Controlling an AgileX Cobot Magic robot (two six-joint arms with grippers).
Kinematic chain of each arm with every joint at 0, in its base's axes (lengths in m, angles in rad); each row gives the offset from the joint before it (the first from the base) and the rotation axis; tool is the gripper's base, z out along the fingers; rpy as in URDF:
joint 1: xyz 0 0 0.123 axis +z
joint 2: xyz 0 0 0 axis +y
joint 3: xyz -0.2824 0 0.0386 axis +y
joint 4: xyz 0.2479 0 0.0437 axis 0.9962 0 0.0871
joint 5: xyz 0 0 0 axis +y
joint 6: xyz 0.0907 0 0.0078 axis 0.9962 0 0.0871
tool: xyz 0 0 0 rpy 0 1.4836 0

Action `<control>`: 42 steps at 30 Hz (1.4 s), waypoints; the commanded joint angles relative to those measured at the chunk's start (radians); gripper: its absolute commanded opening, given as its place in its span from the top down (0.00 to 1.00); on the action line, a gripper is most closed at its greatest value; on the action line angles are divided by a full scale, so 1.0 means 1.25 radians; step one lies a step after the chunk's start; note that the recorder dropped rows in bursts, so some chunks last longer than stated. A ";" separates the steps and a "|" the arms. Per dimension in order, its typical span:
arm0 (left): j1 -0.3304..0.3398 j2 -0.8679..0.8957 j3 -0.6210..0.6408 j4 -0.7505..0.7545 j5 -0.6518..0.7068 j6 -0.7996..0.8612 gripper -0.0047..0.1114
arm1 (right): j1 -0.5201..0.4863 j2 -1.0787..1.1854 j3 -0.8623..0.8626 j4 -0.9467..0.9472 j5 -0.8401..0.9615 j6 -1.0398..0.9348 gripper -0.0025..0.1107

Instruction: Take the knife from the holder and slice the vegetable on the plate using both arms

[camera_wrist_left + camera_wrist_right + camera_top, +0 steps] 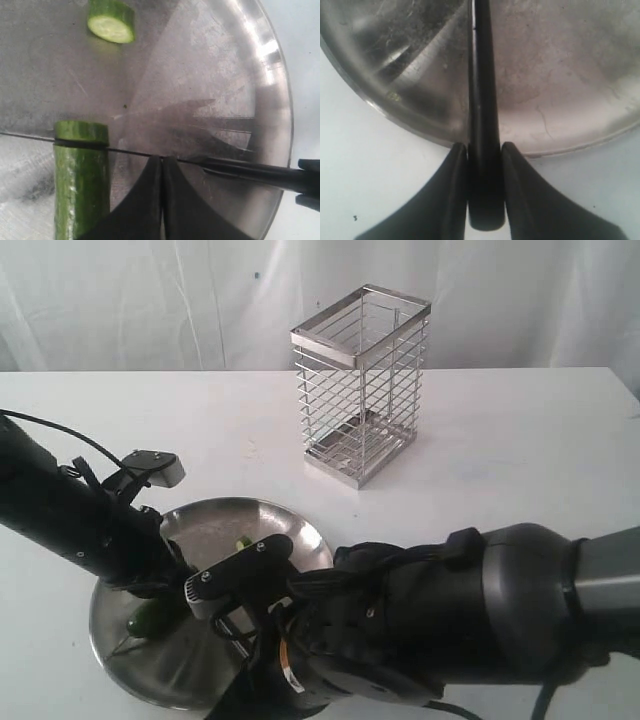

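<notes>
The green vegetable [82, 190] lies on the steel plate [210, 55], beside my left gripper [162, 161], which is shut with nothing between its fingers. The dark knife [250, 171] crosses the plate, and its thin blade sits in a cut near the vegetable's end, with a short end piece [82, 131] beyond the blade. My right gripper [484, 150] is shut on the knife [482, 75] at its black handle, just outside the plate [560, 75] rim. In the exterior view the vegetable [150, 618] peeks out under the left arm [70, 520]. The holder [362, 385] stands empty behind.
A round cut slice [111, 20] lies loose further across the plate, and shows as a small green bit [242, 541] in the exterior view. The bulky right arm [450, 610] covers the near right of the plate [215, 525]. A white table [520, 440] surrounds everything.
</notes>
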 commanded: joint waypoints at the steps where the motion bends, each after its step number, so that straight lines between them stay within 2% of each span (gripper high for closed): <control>1: -0.003 -0.001 0.007 -0.011 0.010 0.002 0.96 | -0.009 0.020 -0.005 -0.010 -0.026 -0.006 0.98; 24: -0.011 0.003 0.007 -0.021 -0.033 0.002 0.96 | -0.009 0.056 -0.030 -0.012 -0.016 -0.008 0.98; 28: -0.030 0.066 0.031 -0.013 -0.090 0.005 0.96 | -0.009 0.056 -0.030 -0.012 -0.014 -0.010 0.98; 32: -0.035 0.096 0.015 -0.028 -0.071 0.004 0.96 | -0.009 0.054 -0.036 -0.012 0.003 -0.014 0.98; 37: -0.035 0.040 -0.030 -0.009 -0.028 0.002 0.96 | -0.009 0.054 -0.037 -0.012 0.008 -0.024 0.98; 42: -0.025 -0.061 -0.057 0.064 -0.024 -0.055 0.96 | -0.009 0.054 -0.037 -0.012 0.014 -0.024 0.98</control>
